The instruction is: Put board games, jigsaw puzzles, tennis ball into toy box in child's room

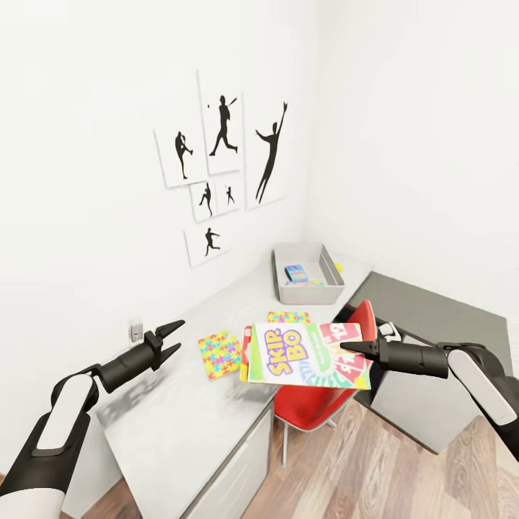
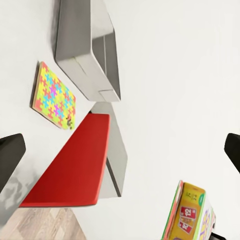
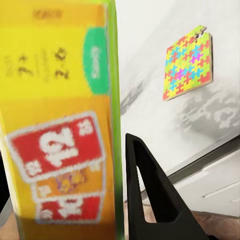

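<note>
Right claw [image 1: 353, 349] is clamped on the game [image 1: 310, 355], near the toy box [image 1: 308, 288]. Left claw [image 1: 171, 340] hangs with fingers apart, above the surface [image 1: 166, 411].

The board game box [image 1: 310, 355] reads "SKIP-BO" and "12".

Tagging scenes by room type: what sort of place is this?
Likely a child's bedroom or playroom corner: a grey table holding a jigsaw puzzle and toy box, a red chair, sports silhouette prints, and a Skip-Bo game in the right gripper.
</note>
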You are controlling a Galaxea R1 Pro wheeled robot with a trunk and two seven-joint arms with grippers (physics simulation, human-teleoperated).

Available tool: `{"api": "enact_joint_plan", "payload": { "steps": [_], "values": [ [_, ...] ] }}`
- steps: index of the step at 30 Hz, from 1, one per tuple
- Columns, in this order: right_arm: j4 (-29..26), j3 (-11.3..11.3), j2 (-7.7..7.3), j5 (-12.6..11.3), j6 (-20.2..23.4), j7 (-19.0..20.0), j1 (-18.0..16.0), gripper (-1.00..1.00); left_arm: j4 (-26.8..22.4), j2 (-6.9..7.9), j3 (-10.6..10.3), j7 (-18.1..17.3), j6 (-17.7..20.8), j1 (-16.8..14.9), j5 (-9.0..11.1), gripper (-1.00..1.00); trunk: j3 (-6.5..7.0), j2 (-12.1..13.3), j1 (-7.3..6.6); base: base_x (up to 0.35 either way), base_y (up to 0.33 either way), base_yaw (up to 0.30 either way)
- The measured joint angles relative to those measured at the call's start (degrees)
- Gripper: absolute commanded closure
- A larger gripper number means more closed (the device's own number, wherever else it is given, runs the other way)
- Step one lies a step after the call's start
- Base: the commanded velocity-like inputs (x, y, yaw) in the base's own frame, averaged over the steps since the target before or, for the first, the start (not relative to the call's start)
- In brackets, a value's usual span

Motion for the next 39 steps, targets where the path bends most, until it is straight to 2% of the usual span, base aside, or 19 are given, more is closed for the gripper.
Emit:
{"api": "enact_joint_plan", "payload": {
  "steps": [13, 19, 35, 39],
  "values": [
    [-0.87, -0.18, -0.08, 0.12, -0.01, -0.01, 0.76, 1.0, 2.12, -0.25, -0.65, 0.06, -0.34, -0.14, -0.29, -1.0, 0.54, 0.01, 0.0, 0.0, 0.0, -0.034],
    [-1.07, -1.32, -0.19, 0.06, -0.01, 0.05, 1.02, 1.0, 2.64, -0.16, -0.7, 0.05, -0.34, -0.22, -0.36, -1.0, 0.58, 0.01, 0.0, 0.0, 0.0, -0.005],
    [-1.26, -1.92, 0.06, 0.05, 0.0, 0.01, 1.36, 1.0, 1.62, -0.02, -0.39, -0.03, -0.4, 0.05, -0.2, -1.0, 0.6, 0.01, 0.0, 0.028, 0.0, -0.001],
    [-1.29, -1.9, 0.16, 0.04, 0.01, 0.0, 1.37, 1.0, 0.49, -0.06, -0.47, -0.08, -2.65, 1.22, -0.32, -1.0, 0.6, 0.0, 0.0, 0.01, -0.053, 0.0]
  ]
}}
